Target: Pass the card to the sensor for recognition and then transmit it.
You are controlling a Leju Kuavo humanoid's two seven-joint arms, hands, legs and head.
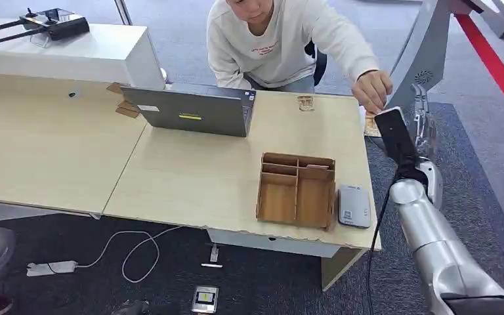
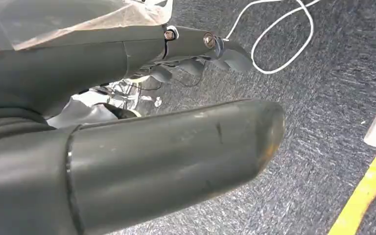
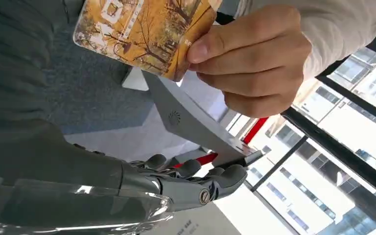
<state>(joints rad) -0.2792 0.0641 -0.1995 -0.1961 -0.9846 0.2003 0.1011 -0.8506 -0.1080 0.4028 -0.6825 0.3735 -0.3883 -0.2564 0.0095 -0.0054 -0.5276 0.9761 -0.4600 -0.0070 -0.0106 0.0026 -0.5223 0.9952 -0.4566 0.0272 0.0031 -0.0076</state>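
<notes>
A person's hand (image 3: 249, 58) pinches an orange card (image 3: 142, 29) printed with autumn trees, close by my right hand (image 3: 127, 181). My fingers (image 3: 196, 178) stay spread, apart from the card. In the head view my right hand (image 1: 424, 121) is raised past the table's right edge, beside the person's hand (image 1: 373, 88) and the card (image 1: 370, 123). The grey card sensor (image 1: 354, 205) lies flat near the table's front right corner. My left hand (image 2: 176, 147) hangs over the carpet, its fingers (image 2: 196, 63) loosely apart and holding nothing.
A wooden compartment box (image 1: 296, 190) stands just left of the sensor. A grey laptop (image 1: 193, 110) and a small wooden stand (image 1: 306, 103) sit further back. The person leans over the far edge. A white cable (image 1: 131, 252) and a small device (image 1: 205, 298) lie on the floor.
</notes>
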